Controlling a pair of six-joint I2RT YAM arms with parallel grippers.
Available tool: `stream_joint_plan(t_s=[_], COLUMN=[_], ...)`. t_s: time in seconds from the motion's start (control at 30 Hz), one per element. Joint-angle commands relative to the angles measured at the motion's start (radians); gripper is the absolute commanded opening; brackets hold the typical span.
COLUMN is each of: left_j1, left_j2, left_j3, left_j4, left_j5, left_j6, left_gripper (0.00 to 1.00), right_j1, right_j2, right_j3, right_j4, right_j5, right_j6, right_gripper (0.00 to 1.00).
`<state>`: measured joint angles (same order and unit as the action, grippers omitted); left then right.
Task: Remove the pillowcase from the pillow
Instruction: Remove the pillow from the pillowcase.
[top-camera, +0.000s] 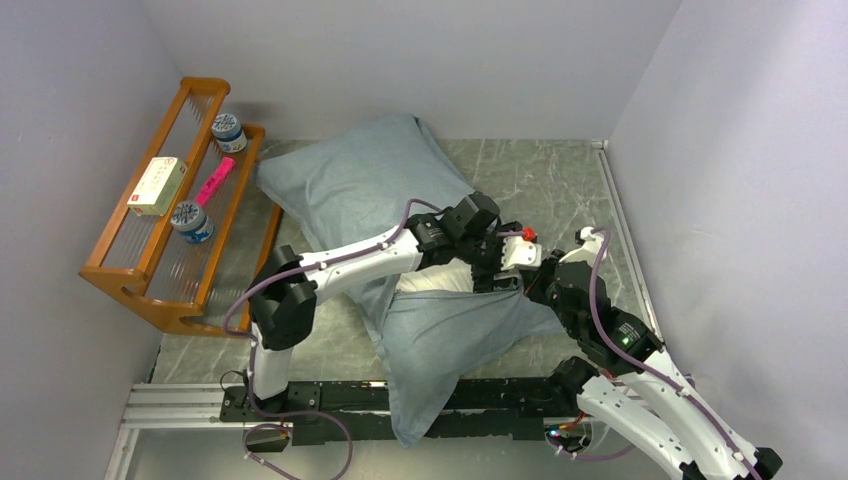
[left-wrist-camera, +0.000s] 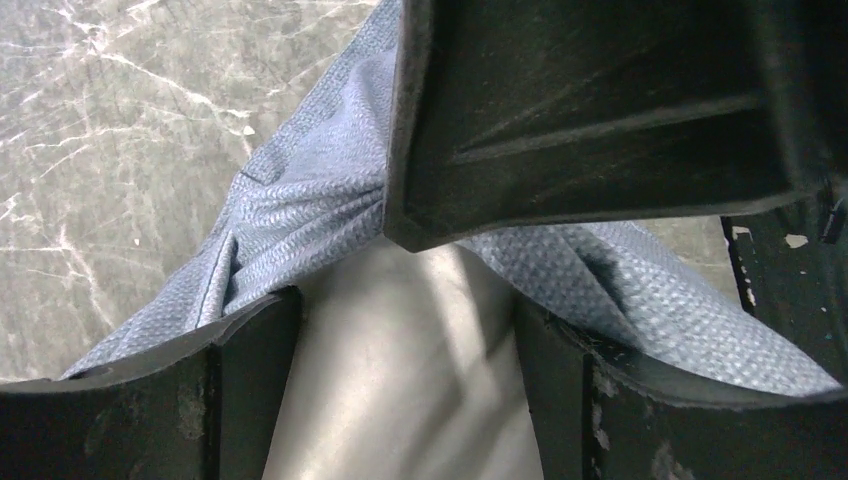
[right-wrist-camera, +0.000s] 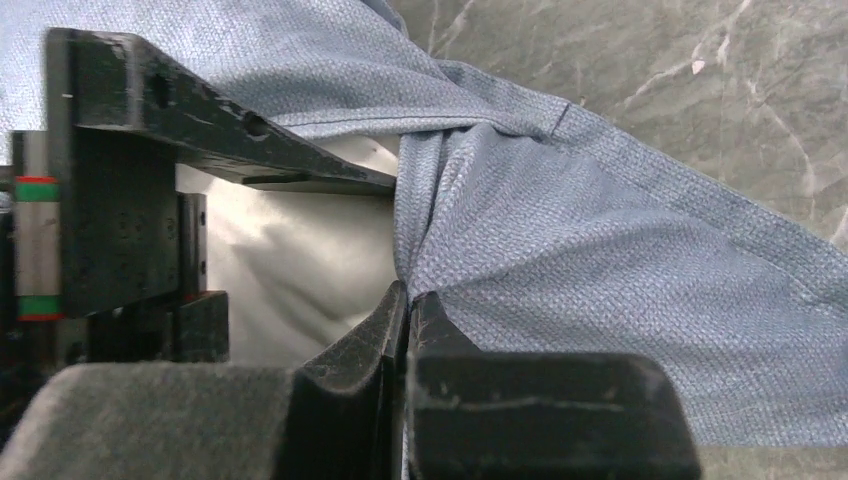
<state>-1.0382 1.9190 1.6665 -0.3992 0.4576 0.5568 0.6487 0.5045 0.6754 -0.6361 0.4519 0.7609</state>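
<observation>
Progress is slight: pillow (top-camera: 450, 278) is bared only along the pillowcase's opening, at and beside the spread jaws of left gripper (left-wrist-camera: 405, 395); beside it, pillowcase (right-wrist-camera: 600, 230) edge is clamped by right gripper (right-wrist-camera: 408, 330).

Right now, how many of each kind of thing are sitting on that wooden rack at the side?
Round blue-and-white tubs: 2
Pale box: 1
Pink packet: 1
Total: 4

Grey marbled table (top-camera: 540, 170), blue pillowcase (top-camera: 350, 190), wooden rack (top-camera: 135, 293)
</observation>
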Motion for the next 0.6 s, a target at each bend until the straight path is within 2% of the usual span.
stream_joint_plan(t_s=[0.0, 0.07, 0.13, 0.23, 0.37, 0.57], left_j1=[-0.01, -0.01, -0.008, -0.005, -0.001, 0.024], left_j2=[0.051, 0.052, 0.043, 0.006, -0.043, -0.164], left_j3=[-0.033, -0.057, -0.095, -0.156, -0.203, -0.291], left_j4=[0.022, 0.032, 0.047, 0.092, 0.118, 0.181], left_j5=[-0.016, -0.029, -0.047, -0.091, -0.214, -0.348], left_j6=[0.003, -0.008, -0.013, -0.025, -0.033, -0.088], left_gripper=[0.82, 0.77, 0.66, 0.38, 0.07, 0.05], right_j1=[-0.007, -0.007, -0.007, -0.007, -0.007, -0.007], right_j2=[-0.032, -0.032, -0.034, -0.035, -0.03, 0.005], right_j3=[0.023, 0.023, 0.023, 0.02, 0.019, 0.033], right_j4=[0.022, 0.021, 0.021, 0.018, 0.021, -0.02], right_j5=[0.071, 0.073, 0.077, 0.084, 0.082, 0.12], right_j6=[-0.023, -0.023, -0.023, -0.02, -0.017, 0.007], right_gripper=[0.0, 0.0, 0.0, 0.0, 0.0, 0.0])
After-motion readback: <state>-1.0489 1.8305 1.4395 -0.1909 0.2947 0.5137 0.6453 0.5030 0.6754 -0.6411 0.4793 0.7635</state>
